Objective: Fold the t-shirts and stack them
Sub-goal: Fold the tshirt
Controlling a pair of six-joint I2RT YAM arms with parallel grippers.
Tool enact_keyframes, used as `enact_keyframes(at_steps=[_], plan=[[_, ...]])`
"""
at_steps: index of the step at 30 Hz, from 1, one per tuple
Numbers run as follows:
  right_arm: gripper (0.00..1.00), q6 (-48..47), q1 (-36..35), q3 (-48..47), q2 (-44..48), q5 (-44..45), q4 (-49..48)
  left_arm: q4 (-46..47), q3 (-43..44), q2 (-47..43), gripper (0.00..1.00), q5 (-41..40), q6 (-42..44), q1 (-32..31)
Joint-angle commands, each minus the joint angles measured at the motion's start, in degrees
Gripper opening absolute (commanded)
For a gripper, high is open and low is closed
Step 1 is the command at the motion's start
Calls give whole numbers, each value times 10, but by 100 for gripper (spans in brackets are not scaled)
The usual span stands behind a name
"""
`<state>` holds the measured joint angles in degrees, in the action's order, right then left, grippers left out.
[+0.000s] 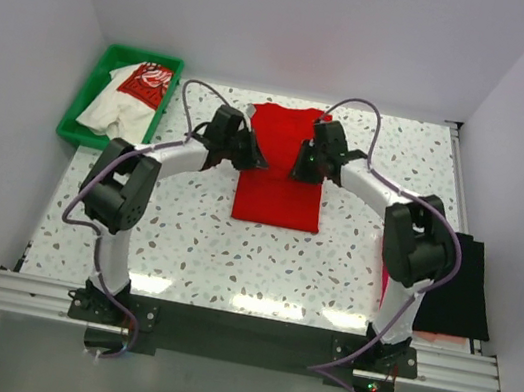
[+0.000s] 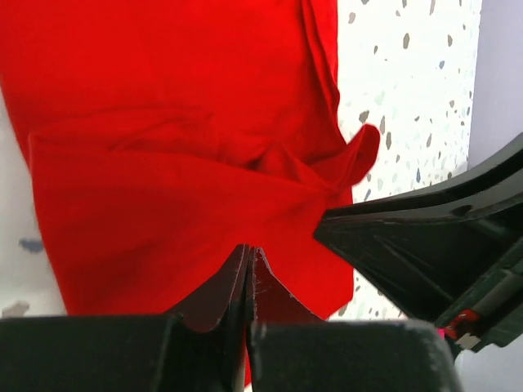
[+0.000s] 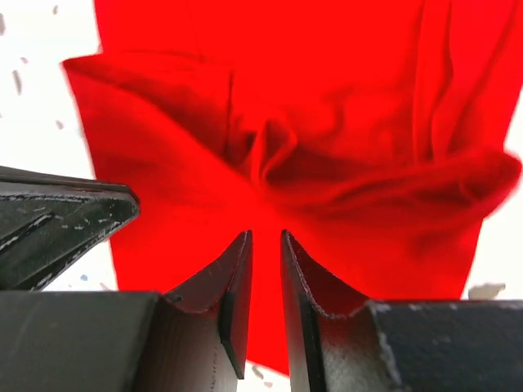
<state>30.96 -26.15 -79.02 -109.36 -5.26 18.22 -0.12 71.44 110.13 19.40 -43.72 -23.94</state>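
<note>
**A:** So, what are the hands doing?

**B:** On the left hand (image 2: 249,251) the fingers are pressed together, with the tips down at the red cloth. I cannot tell whether a layer is pinched between them. On the right hand (image 3: 265,238) the fingers stand a narrow slot apart and red shows in the slot. I cannot tell whether that cloth is caught or just lying beneath.

**A:** And the shirt itself?

**B:** The red t-shirt (image 1: 280,194) lies right under both hands, mid-worktop (image 1: 194,235). It is a narrow strip with its long axis running straight away from the arm bases. The hands face each other across its far half, the left on the left long edge and the right on the right. The cloth between them is bunched into wrinkles.

**A:** Which arm is nearer?

**B:** Neither, they are level with each other. I'd judge the next fold to be a two-handed one along that long axis, bringing the far end and the near end together.

**A:** Is anything in the way?

**B:** Not on the strip. Its near half lies flat. The green tray (image 1: 81,118) sits at the far left corner holding the white t-shirt (image 1: 120,108), well apart. A folded black t-shirt (image 1: 460,282) lies at the right edge beside the right arm, so that arm is nearer if the stack goes there. The hands are close together, and that looks like the main thing to watch.
</note>
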Motion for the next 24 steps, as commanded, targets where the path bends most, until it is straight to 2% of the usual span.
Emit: enact_keyframes(at_steps=[1,5,10,14,24], plan=[[24,-31,2,-74,-36,10,21,9,59,29,2,19,22,6],[24,-42,3,-140,-82,26,50,2,98,71,3,22,29,13],[24,-60,4,-213,-139,45,80,-19,98,98,3,16,31,31],[24,-67,7,-225,-171,46,78,-19,84,112,3,7,34,39],[24,-78,19,-207,-175,40,60,-9,67,120,4,5,29,47]])
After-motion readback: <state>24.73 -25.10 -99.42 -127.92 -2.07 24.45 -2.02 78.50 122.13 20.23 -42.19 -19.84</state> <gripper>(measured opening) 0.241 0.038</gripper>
